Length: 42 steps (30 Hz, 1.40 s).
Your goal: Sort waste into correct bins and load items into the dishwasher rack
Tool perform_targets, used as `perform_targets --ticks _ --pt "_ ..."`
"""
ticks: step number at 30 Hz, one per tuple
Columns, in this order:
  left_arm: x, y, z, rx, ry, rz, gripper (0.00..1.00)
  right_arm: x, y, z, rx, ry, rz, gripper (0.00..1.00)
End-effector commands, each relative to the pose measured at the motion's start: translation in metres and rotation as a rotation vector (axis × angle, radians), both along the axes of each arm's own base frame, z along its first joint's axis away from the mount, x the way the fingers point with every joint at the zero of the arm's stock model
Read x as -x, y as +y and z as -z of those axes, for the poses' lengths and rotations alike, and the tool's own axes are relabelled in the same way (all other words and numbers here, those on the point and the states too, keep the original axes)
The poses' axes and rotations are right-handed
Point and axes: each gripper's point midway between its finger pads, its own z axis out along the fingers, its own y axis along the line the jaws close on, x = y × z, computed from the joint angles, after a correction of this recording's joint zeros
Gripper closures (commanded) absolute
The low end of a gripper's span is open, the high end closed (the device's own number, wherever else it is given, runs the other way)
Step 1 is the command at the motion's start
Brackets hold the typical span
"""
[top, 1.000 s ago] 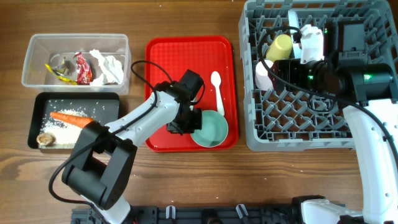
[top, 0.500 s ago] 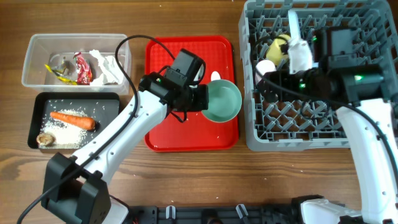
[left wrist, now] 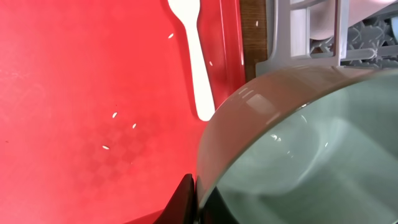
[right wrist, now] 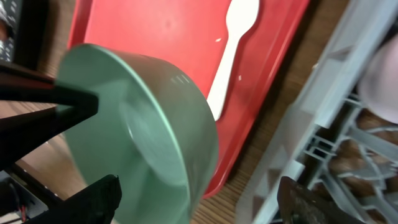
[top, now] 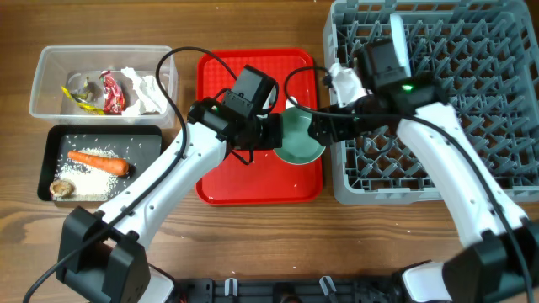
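Two arms converge over the right side of the flat red plastic serving tray at the middle of the counter. The left gripper is clamped on the rim of a pale blue-green round bowl, holding it tilted above the tray's right edge. The right gripper is just beside the bowl, fingers spread wide, and grips nothing.

A white plastic spoon lies on the tray under the bowl, with a few stray rice grains near it. The large grey plastic pegged rack fills the far right corner.

At the far left corner, the clear rectangular plastic tub holds red and yellow snack wrappers and crumpled white tissue. Just nearer along the left edge, the shallow black rectangular tray holds an orange carrot, white rice and a small brown lump.
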Motion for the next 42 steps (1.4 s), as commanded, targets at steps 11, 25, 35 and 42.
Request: perform_targets --ticks 11,25,35,42 --pt "0.0 -0.003 -0.012 0.025 -0.012 0.0 0.95 0.001 0.015 0.033 0.012 0.076 -0.045 0.74" --pt "-0.012 0.017 -0.066 0.091 -0.139 -0.057 0.57 -0.011 -0.012 -0.012 0.044 -0.069 0.089 0.96" --pt "-0.041 0.09 -0.08 0.07 -0.18 -0.262 0.47 0.055 -0.206 -0.079 0.795 -0.261 1.001 0.96" --pt "-0.049 0.109 -0.078 -0.009 -0.219 -0.322 0.5 0.078 -0.237 -0.096 1.002 -0.288 1.055 0.96"
